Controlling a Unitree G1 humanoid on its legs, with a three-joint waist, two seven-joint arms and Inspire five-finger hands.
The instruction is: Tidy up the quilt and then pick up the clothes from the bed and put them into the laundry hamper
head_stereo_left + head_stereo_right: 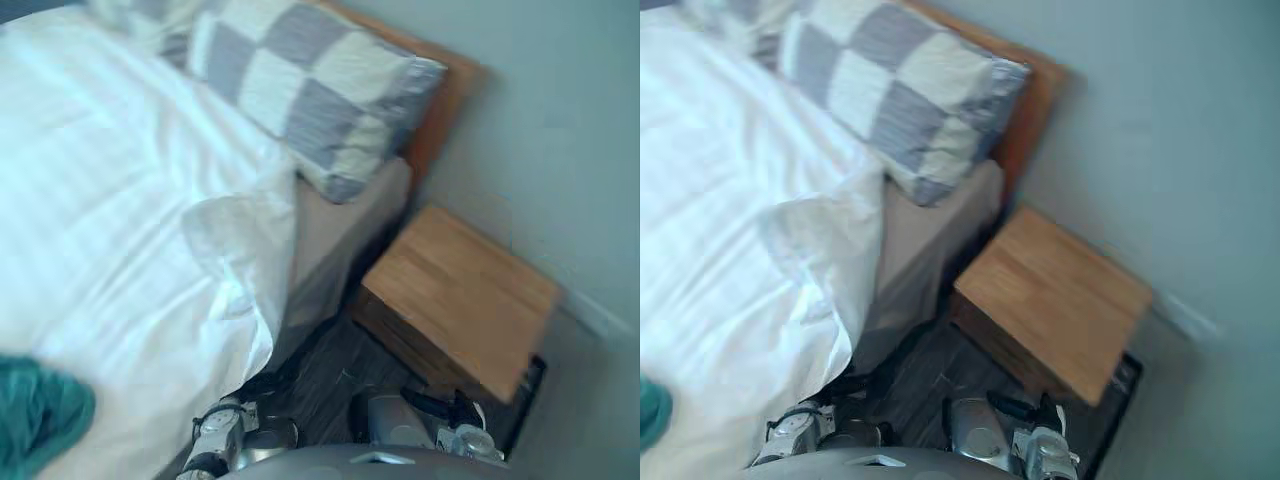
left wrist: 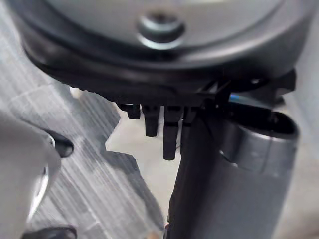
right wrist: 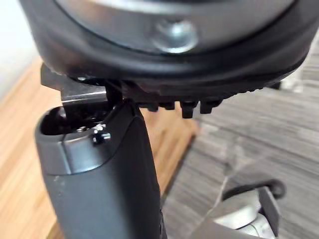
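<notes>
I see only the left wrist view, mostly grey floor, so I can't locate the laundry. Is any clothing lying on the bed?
Observer: Yes. A bunched teal cloth garment lies on the white fabric quilt, at the left eye view's lower left corner.
Operator: Does the quilt already look tidy?
Observer: No. Its side edge is rumpled and turned back just below the grey-and-cream checked pillow.

Before me, quilt (image 1: 110, 200) lies on the bed (image 1: 340, 235) — pillow (image 1: 310, 90) at its head, nightstand (image 1: 460, 300) just right.
</notes>
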